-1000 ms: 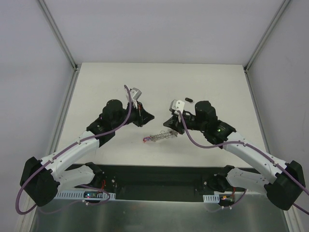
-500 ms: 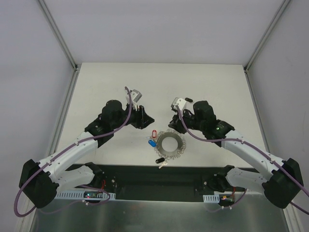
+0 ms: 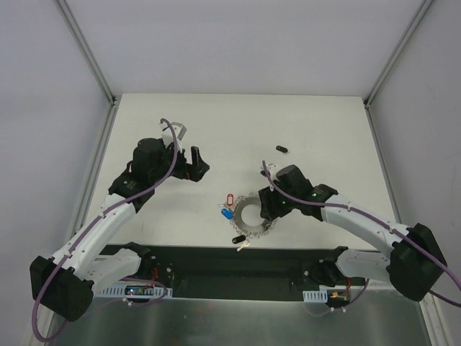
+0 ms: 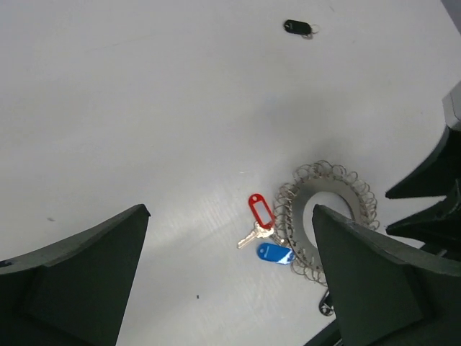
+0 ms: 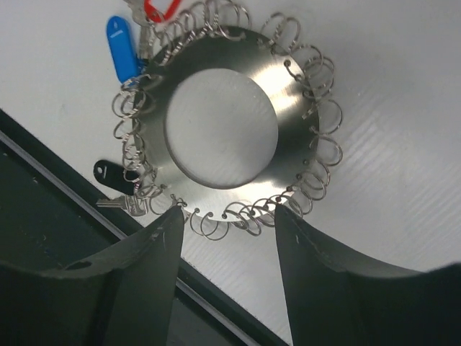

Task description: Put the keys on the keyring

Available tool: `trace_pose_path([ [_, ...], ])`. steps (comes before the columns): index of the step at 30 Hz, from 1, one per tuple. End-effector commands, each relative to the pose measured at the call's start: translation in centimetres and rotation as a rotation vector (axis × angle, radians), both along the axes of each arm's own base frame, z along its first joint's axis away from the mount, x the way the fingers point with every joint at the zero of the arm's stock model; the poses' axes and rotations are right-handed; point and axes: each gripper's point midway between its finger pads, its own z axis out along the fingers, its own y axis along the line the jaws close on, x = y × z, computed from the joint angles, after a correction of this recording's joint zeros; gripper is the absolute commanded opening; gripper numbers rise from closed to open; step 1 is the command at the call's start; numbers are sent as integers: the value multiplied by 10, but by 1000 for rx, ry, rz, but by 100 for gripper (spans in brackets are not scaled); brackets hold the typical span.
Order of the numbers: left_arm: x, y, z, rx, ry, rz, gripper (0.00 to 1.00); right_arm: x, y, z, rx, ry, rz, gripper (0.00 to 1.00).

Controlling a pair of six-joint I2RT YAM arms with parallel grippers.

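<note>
The keyring (image 3: 248, 224) lies flat on the white table, a grey disc with wire loops round its rim (image 5: 288, 79) (image 4: 301, 203). A red tag (image 3: 230, 198) and a blue tag (image 3: 227, 213) lie at its left side. One black key (image 3: 236, 239) (image 5: 112, 175) rests against its near-left rim. The other black key (image 3: 282, 149) (image 4: 295, 27) lies alone farther back. My right gripper (image 3: 268, 210) (image 5: 227, 213) hangs open over the ring's near-right rim, holding nothing. My left gripper (image 3: 189, 167) (image 4: 229, 209) is wide open and empty, up and to the left of the ring.
A black strip (image 3: 216, 259) (image 5: 57, 216) runs along the table's near edge, just in front of the keyring. Grey walls with metal posts (image 3: 86, 54) close in the back and both sides.
The keyring, edge-on between both shut grippers a second ago, now lies flat. Both grippers have opened. The left arm drew back to the left and the right gripper came down over the ring.
</note>
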Motion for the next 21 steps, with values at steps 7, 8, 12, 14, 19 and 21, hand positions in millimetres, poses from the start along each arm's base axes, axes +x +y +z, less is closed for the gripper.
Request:
trace_pose_path([
  [7, 11, 73, -5, 251, -91, 198, 99, -36, -22, -53, -203, 180, -288, 56],
  [8, 8, 78, -12, 268, -88, 214, 99, -39, -23, -58, -232, 193, -295, 56],
  [12, 4, 91, -24, 338, -121, 276, 99, -45, -19, -73, -311, 213, -321, 56],
  [14, 1, 94, -29, 367, -134, 297, 99, -43, -9, -75, -309, 213, -318, 56],
  [19, -1, 94, -22, 403, -201, 301, 99, -13, 42, -77, -292, 206, -313, 56],
  [21, 0, 100, -19, 418, -216, 335, 99, 7, 68, -76, -277, 183, -314, 56],
])
